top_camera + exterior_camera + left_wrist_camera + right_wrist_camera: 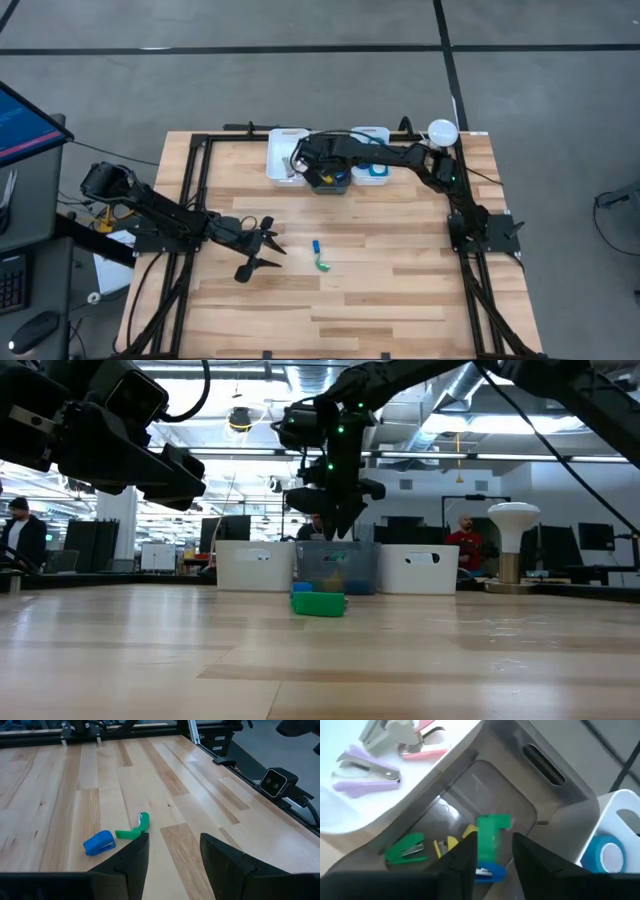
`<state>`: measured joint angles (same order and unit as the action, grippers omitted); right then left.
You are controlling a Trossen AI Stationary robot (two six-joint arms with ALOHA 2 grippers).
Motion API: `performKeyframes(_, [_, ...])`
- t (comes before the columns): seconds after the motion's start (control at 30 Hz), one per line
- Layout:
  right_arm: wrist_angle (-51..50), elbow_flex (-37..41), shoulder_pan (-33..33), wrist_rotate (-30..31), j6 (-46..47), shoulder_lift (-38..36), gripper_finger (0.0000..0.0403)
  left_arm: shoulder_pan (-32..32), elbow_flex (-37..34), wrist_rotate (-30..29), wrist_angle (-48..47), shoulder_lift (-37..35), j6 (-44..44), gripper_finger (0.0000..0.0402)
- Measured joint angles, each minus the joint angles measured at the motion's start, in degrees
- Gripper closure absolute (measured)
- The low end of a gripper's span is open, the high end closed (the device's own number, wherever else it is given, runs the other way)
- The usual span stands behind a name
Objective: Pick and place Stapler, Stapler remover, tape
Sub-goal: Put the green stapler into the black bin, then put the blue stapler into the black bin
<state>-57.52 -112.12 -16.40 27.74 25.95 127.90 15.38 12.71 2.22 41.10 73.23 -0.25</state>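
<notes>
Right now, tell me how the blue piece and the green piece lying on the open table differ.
The blue piece is a short, chunky block; the green piece is thin and bent like an open claw. The blue piece lies closer to the left gripper fingers than the green piece. Both rest loose on the wooden table, almost touching each other, outside the bins.
</notes>
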Motion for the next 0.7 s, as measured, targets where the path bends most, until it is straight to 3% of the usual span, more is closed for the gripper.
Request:
performKeyframes(0.23, [-0.6, 0.0, 2.3, 3.9, -3.2, 0.0, 0.0214, 0.0, 0.0, 0.0, 0.0, 0.0, 1.4, 0.0234])
performKeyframes(0.37, [-6.6, 0.0, 6.3, 13.3, 1.7, -0.5, 0.0186, 0.0, 0.0, 0.0, 0.0, 0.0, 1.5, 0.0234])
performKeyframes(0.53, [-22.1, -0.1, 14.9, 30.1, 17.7, -0.7, 0.0178, 0.0, 0.0, 0.9, 0.0, 0.0, 1.4, 0.0234])
performKeyframes(0.7, [-32.3, -0.1, 25.8, 35.3, 38.4, -0.7, 0.0200, 0.0, -0.1, 0.8, 0.0, 0.0, 1.4, 0.0234])
